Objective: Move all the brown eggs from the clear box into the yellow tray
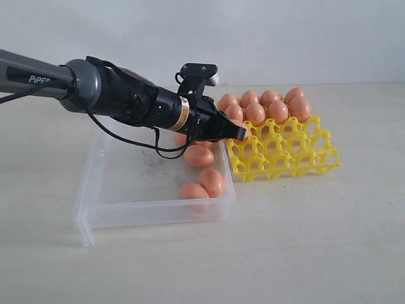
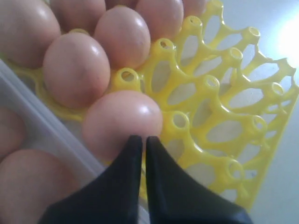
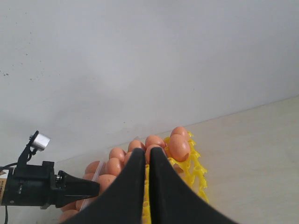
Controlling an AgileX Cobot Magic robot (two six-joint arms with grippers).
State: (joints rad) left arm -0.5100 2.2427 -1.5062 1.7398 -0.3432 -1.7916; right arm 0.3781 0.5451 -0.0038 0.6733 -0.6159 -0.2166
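Observation:
The yellow tray [image 1: 285, 155] stands to the right of the clear box [image 1: 152, 212]. Several brown eggs [image 1: 277, 111] fill the tray's back cups. Three brown eggs [image 1: 198, 156] show in the box's right half, and the arm hides more behind it. My left gripper [image 1: 242, 132] is at the tray's left edge. In the left wrist view this gripper [image 2: 140, 139] is shut and empty, its tips right at an egg [image 2: 122, 122] seated in an edge cup. My right gripper [image 3: 146, 153] is shut and empty, well away from the tray [image 3: 196, 168].
The box wall [image 2: 42, 126] lies right next to the tray's edge, with more eggs [image 2: 28, 186] behind it. The tray's front rows [image 1: 297, 158] are open cups. Bare tabletop [image 1: 304, 240] lies in front of and right of the tray.

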